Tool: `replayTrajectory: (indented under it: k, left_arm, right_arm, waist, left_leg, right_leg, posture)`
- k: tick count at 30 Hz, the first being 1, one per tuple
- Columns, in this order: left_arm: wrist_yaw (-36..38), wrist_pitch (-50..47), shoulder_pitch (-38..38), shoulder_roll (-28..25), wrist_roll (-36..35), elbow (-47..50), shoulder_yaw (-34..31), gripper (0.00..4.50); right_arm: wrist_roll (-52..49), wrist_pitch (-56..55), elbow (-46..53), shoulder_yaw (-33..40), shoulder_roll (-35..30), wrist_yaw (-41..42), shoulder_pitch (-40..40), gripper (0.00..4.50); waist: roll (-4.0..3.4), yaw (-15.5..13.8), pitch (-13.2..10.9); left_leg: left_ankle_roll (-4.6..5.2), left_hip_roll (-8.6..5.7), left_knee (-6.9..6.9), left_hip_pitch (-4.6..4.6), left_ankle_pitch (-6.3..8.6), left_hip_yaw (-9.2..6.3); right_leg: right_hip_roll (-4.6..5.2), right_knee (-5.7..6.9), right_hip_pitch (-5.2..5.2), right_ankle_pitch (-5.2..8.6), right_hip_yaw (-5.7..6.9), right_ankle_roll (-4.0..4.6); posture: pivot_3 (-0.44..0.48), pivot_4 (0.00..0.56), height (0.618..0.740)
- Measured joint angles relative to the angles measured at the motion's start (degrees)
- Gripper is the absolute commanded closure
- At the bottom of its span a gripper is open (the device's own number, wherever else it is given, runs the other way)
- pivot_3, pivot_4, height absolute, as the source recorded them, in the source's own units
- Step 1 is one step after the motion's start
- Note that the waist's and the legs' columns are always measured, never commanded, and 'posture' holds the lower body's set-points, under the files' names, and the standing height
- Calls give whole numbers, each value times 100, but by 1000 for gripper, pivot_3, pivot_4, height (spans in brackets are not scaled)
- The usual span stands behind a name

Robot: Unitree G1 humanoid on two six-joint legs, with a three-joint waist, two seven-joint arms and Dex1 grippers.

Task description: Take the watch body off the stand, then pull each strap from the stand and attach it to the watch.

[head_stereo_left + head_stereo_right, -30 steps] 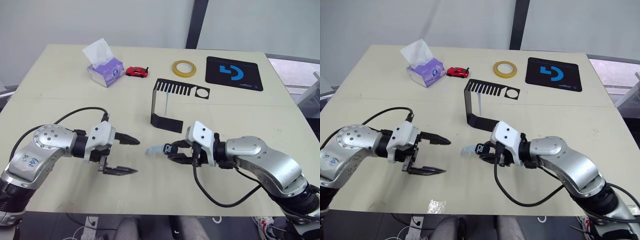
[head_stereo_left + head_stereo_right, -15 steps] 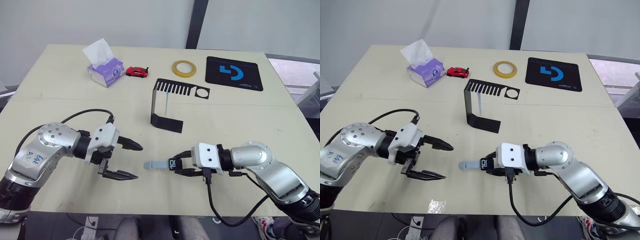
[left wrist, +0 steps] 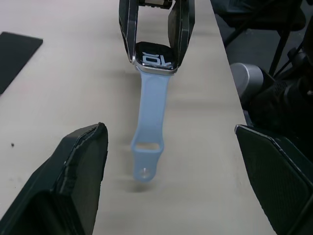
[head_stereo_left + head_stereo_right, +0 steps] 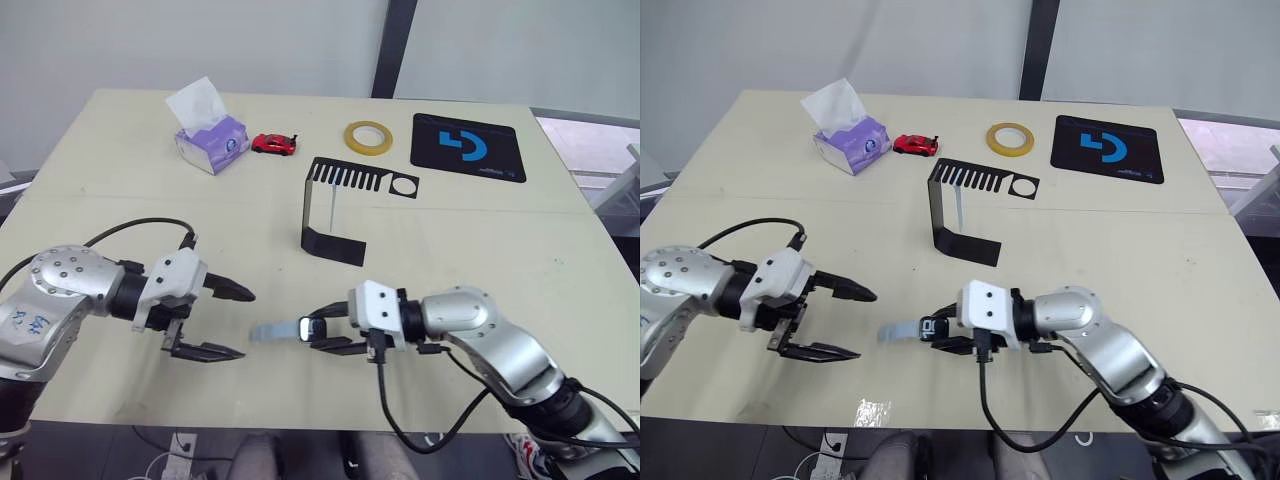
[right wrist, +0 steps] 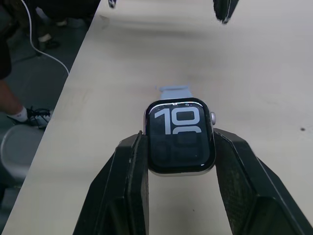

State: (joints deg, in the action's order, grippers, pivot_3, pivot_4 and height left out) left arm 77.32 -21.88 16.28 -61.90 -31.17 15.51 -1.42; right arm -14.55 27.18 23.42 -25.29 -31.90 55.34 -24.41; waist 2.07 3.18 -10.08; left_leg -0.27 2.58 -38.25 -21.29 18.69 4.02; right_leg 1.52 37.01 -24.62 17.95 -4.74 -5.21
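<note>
My right gripper (image 4: 322,330) is shut on the watch body (image 5: 180,134), a black-screened case showing "10", held low over the table's front part. One pale blue strap (image 3: 149,127) is joined to the case and points toward my left gripper (image 4: 245,324). That gripper stands open a short way from the strap's free end, with nothing between its fingers (image 3: 80,166). The black stand (image 4: 335,205) sits behind, mid-table, and a second strap (image 4: 331,206) hangs from its slotted top plate.
Along the far side stand a tissue box (image 4: 210,135), a red toy car (image 4: 274,143), a yellow tape roll (image 4: 368,136) and a black mouse pad (image 4: 468,146). The table's front edge (image 4: 300,425) runs just below both grippers.
My right gripper has carried the watch body and its strap leftward along the front of the table. The left gripper has drawn back to the left, still open.
</note>
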Motion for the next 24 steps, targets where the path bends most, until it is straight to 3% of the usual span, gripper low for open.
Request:
replayTrajectory:
  k: [15, 21, 24]
  left_arm:
    - [298, 423, -236, -81, 345, -57, -51, 95]
    - [308, 518, -234, 38, 370, -80, -30, 0]
    - [307, 534, -233, 84, 374, -90, -11, 0]
  right_arm:
    - [663, 527, -436, -475, -141, -19, -52, 2972]
    - [653, 654, -338, -386, -207, 15, -40, 100]
    - [557, 776, -90, -194, -514, 94, 58, 34]
  waist:
    - [-1, 2, 0]
    - [0, -3, 0]
    - [0, -8, 0]
  left_leg:
    - [0, 2, 0, 2, 0, -1]
    - [0, 2, -1, 1, 0, -1]
    - [1, 2, 0, 0, 0, -3]
  right_leg:
    - [-5, 3, 0, 0, 3, 1]
    - [-3, 3, 0, 0, 3, 1]
    - [-3, 2, 0, 0, 4, 1]
  posture:
    - [0, 150, 738]
    - [0, 150, 738]
    - [0, 150, 738]
